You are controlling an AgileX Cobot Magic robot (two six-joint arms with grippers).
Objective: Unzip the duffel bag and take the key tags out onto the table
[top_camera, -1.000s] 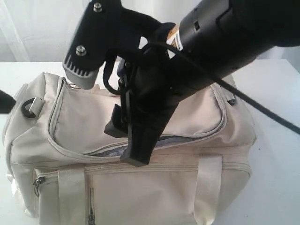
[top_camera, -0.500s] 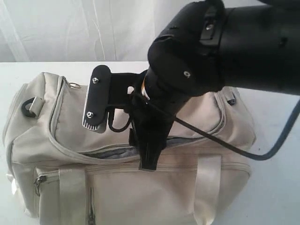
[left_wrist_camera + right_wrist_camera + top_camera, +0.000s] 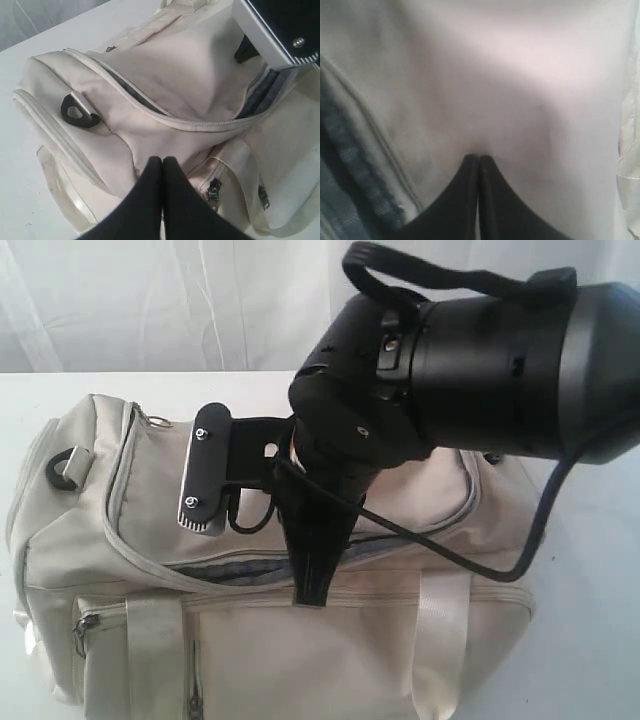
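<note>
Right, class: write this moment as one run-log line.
duffel bag: zip partly open | right gripper: shut, tips against flap | left gripper: shut, empty | key tags: unseen

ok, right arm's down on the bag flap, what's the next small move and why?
Probably lift the right gripper a little, peeling the flap up. Its jaws are shut with the duffel bag fabric puckered at their tips, the zipper gap shows only grey lining, and no key tags are visible yet.

Bright, soft, even light; the right wrist view of the duffel bag [image 3: 520, 75] is blurred.
</note>
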